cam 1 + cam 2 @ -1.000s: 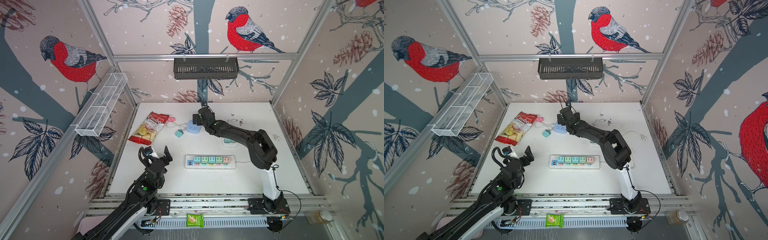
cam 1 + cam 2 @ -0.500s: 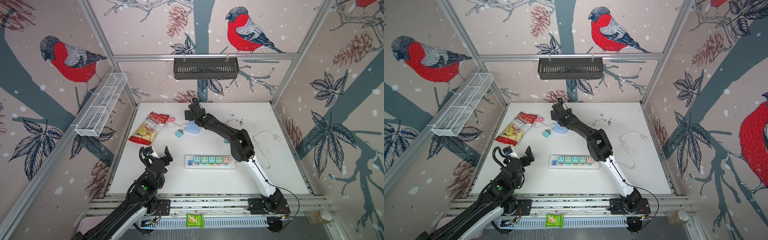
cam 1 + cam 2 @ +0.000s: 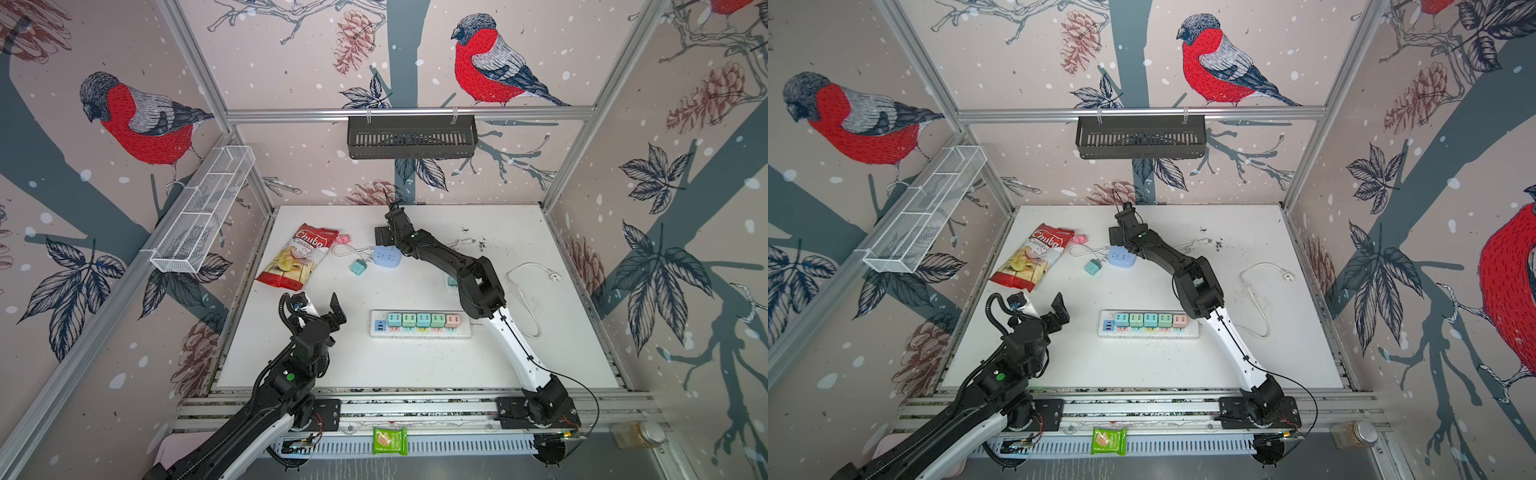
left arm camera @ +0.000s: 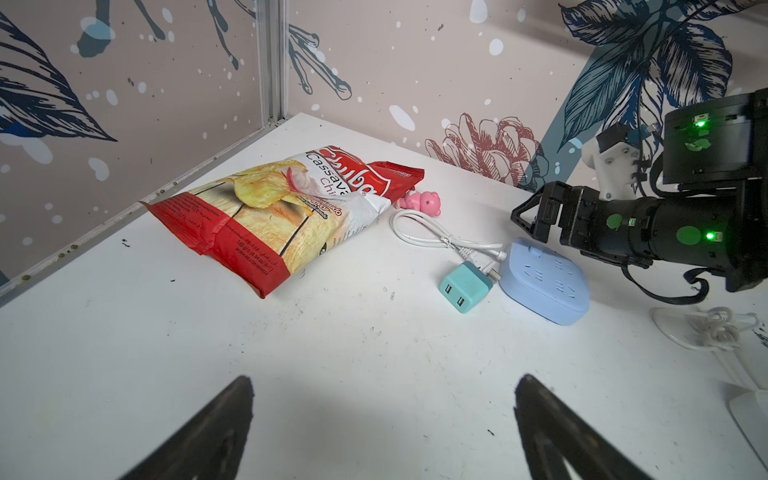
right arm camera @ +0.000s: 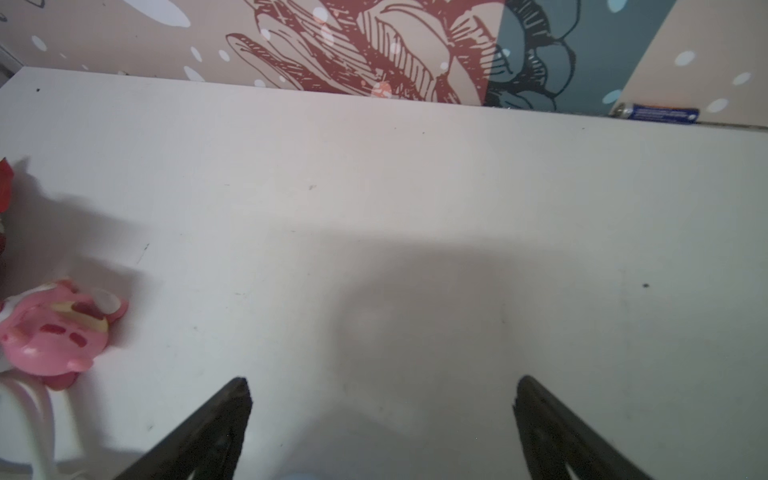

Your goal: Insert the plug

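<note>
A teal plug (image 3: pixel 357 267) (image 4: pixel 465 286) lies on its side on the white table, just left of a light-blue socket block (image 3: pixel 386 256) (image 4: pixel 544 284). A white cable (image 4: pixel 432 237) runs from the block. My right gripper (image 3: pixel 386 226) (image 3: pixel 1121 224) hovers open just behind the blue block, over bare table, with nothing between its fingers (image 5: pixel 232 415). My left gripper (image 3: pixel 316 305) (image 3: pixel 1039 305) stands open and empty at the front left, well short of the teal plug, which shows ahead of it in the left wrist view.
A white power strip (image 3: pixel 419 332) holding several coloured plugs lies mid-table. A chips bag (image 3: pixel 297 257) and pink toy (image 5: pixel 54 332) sit at the back left. A loose white cord with plug (image 3: pixel 555 275) lies at the right. A battery (image 5: pixel 656 113) rests against the back wall.
My right gripper moved a little to the left and toward the back wall, and its elbow swung left. The left arm has not moved. Both grippers stayed open.
</note>
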`<state>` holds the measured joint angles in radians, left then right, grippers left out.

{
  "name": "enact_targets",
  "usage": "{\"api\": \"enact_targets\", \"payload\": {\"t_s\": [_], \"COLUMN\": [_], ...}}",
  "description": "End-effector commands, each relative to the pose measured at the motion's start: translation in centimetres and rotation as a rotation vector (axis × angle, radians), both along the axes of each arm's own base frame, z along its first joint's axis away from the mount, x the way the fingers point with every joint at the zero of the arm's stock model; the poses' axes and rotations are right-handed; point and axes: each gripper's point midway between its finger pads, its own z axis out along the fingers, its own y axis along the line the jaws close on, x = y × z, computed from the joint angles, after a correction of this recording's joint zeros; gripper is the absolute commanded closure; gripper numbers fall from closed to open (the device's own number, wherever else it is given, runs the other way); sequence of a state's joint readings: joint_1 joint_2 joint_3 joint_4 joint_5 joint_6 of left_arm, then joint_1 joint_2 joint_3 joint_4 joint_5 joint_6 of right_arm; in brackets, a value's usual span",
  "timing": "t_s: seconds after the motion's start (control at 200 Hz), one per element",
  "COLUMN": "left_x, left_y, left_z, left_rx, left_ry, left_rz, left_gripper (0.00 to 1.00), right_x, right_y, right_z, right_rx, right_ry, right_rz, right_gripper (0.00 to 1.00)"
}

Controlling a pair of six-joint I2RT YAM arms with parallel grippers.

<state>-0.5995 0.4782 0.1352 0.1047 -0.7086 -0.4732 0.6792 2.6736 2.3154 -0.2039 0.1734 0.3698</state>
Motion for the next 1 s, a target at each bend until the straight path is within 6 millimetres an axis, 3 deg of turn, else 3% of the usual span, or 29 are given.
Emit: {"api": "enact_targets", "payload": {"t_s": [0.0,0.445,0.57,0.69,0.861,0.996], "left_x": [0.2,0.2,0.2,0.2,0.2,0.2], "left_y": [0.0,-0.1,-0.2,-0.2,-0.2,-0.2], "left_z": [0.9,0.9,0.9,1.0,0.9,1.0], "left_rx": [-0.033,-0.034,-0.033,-0.034,-0.033,-0.034], "left_ry": [-0.041,-0.042,-0.043,-0.044,-0.041,-0.044], "left_rz": [0.009,0.004,0.001,0.0,-0.003,-0.003], "left_gripper": [0.03,0.03,0.03,0.03,0.03,0.03], "right_x": [-0.7,-2.5,-3.7,-4.6,-6.1,-8.2], "right_y": [0.5,-0.3,-2.3,-5.8,-9.8,-10.7], "right_z": [-0.5,-2.5,-2.6,-2.8,-2.3,-1.1], "right_rx": [-0.018,-0.143,-0.204,-0.203,-0.069,0.054], "right_ry": [0.01,0.044,0.038,0.069,0.112,0.112], "right_rz": [0.033,0.061,-0.006,-0.139,-0.25,-0.269], "right_gripper": [0.0,0.01,0.01,0.0,0.07,0.1]}}
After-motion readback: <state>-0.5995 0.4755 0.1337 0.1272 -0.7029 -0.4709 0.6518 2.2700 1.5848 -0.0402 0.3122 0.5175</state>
